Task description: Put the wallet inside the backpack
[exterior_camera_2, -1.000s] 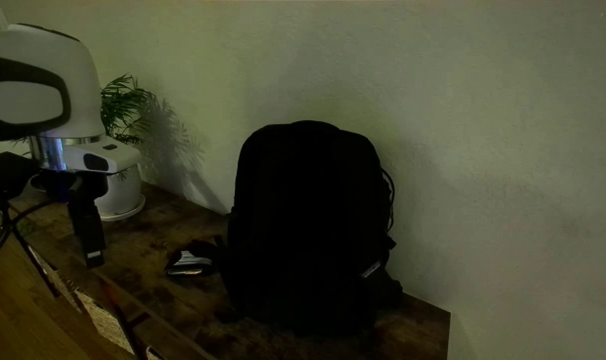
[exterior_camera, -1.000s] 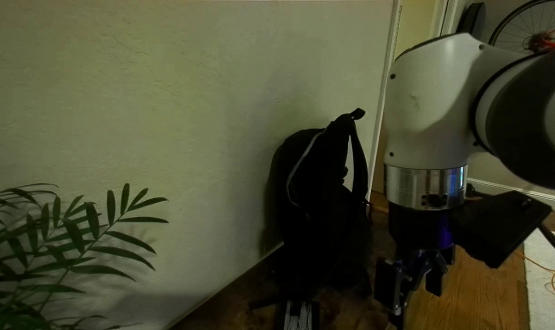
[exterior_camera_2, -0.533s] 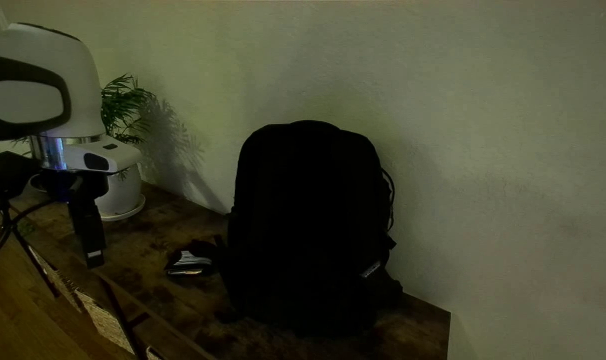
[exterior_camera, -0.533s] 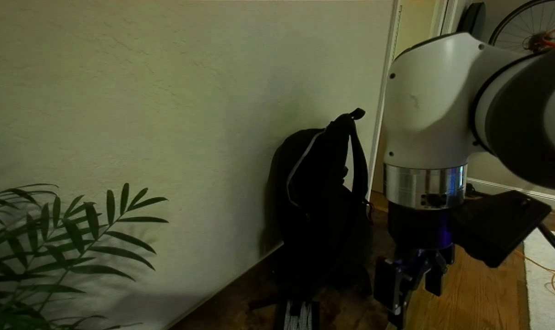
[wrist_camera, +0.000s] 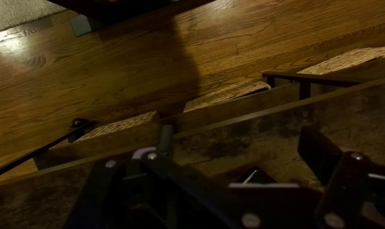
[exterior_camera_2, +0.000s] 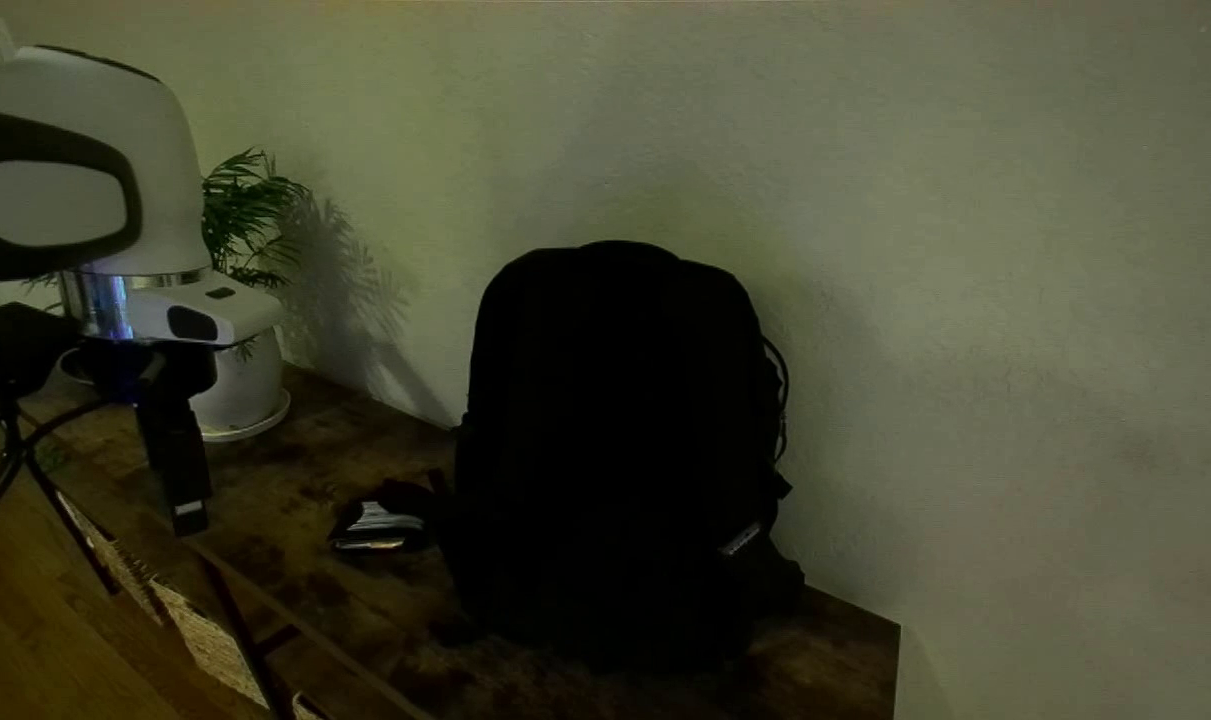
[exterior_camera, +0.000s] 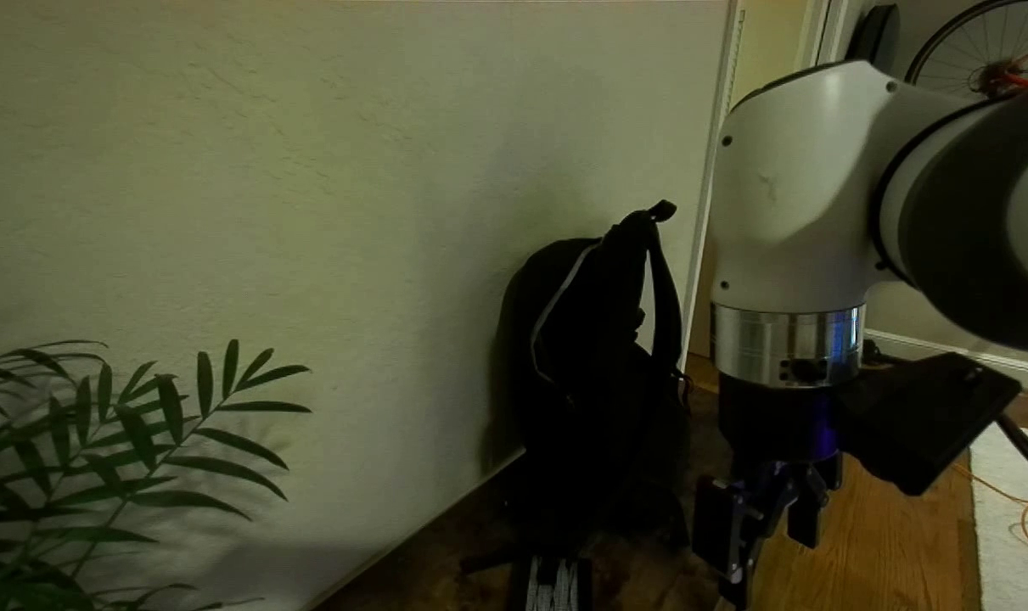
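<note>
Lettering: none legible.
In an exterior view, a small pale patch (exterior_camera_2: 741,539) sits tilted, low on the backpack (exterior_camera_2: 610,450); whatever marks it bears are too small and blurred to make out as letters, numbers or a brand.

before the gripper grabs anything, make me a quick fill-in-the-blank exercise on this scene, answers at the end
The wrist view shows the gripper ____, its fingers apart.
In an exterior view, the ____ appears on the table between the gripper and the backpack.
The backpack's colour is ____.
A spoked ____ shows at the top right of an exterior view.
Missing words: open; wallet; black; wheel.
</note>
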{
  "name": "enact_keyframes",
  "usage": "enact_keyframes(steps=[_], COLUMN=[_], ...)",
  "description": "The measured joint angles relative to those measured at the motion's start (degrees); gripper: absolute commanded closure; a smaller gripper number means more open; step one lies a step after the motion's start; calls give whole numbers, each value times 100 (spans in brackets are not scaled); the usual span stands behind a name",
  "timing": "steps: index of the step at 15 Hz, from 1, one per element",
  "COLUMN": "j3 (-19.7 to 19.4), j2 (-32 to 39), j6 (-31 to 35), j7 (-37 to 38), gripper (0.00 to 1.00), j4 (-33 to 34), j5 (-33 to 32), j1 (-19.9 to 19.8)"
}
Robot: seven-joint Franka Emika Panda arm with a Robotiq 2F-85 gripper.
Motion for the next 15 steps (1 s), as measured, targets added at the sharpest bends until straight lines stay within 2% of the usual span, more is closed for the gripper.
enact_keyframes(steps=[8,15], j3=[-74,-322], j2=[61,547], j6=[-1,-1], j7=[-21,-27], gripper=[0,0], j4=[32,342], j5=[0,0], j1=[42,58])
